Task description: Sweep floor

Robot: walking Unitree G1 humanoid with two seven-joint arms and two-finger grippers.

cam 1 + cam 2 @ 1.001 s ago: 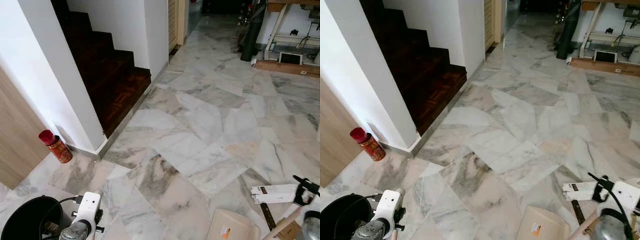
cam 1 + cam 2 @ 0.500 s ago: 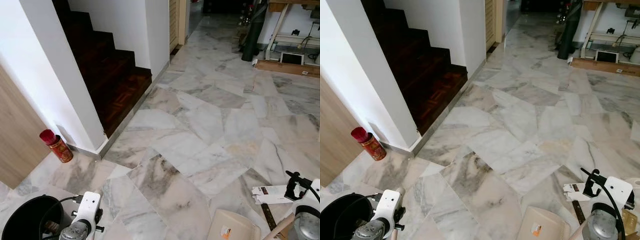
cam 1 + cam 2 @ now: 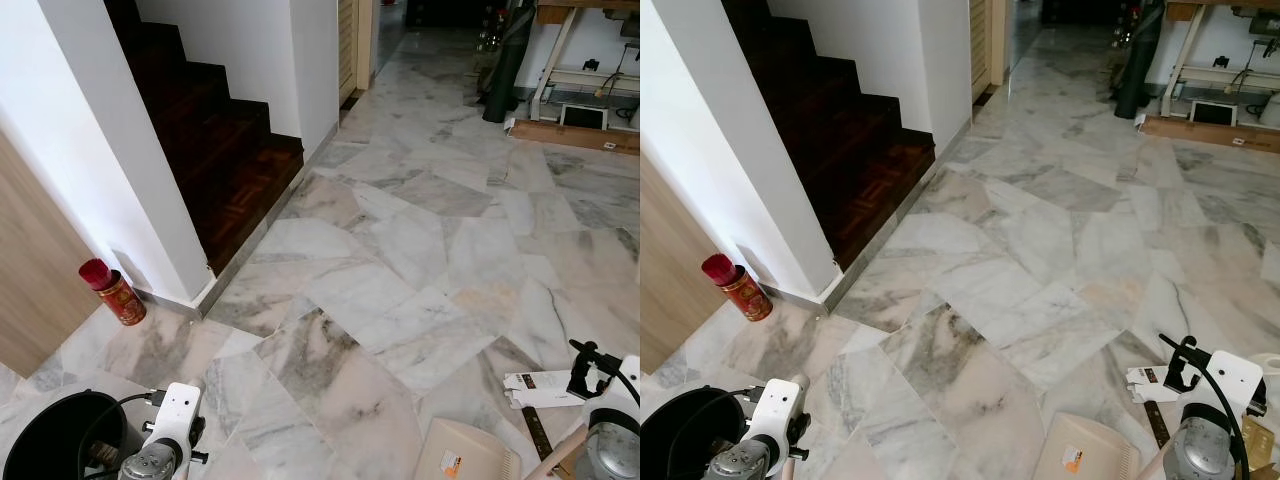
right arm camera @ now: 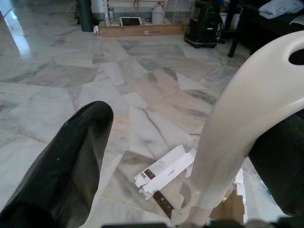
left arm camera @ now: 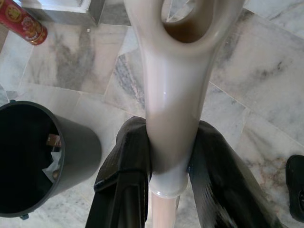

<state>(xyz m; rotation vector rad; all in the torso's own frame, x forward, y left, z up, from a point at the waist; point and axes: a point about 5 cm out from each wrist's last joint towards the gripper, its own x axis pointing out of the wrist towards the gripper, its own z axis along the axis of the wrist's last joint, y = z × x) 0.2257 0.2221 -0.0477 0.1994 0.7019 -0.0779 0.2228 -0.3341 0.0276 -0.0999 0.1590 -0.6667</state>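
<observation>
While I read the left wrist view, the left gripper point(image 5: 168, 166) is clamped on a cream plastic handle point(image 5: 173, 95), one black finger point(image 5: 124, 161) pressed against each side of the shaft just below the handle's hanging hole. In the right wrist view, the right gripper point(image 4: 190, 156) stands beside a second cream handle point(image 4: 242, 118); one finger point(image 4: 71, 156) sits well apart from it on one side and the other is dark at the frame edge behind the handle, so I cannot tell whether this gripper grips it.

In the head views, a cream dustpan point(image 3: 465, 455) lies on the marble floor point(image 3: 400, 250) at the lower edge, between the two arms. Just beside it, near the right arm, lies a flattened white carton point(image 3: 545, 385), with a dark strip point(image 3: 535, 432) next to it.

A black bin point(image 3: 55, 440) stands at the lower left, close to the left arm, with scraps of rubbish inside. A red canister point(image 3: 113, 291) stands upright against the foot of the white wall point(image 3: 110, 150), beside the dark wooden stairs point(image 3: 215, 140). A wooden plank point(image 3: 570, 133) lies at the far side of the floor.
</observation>
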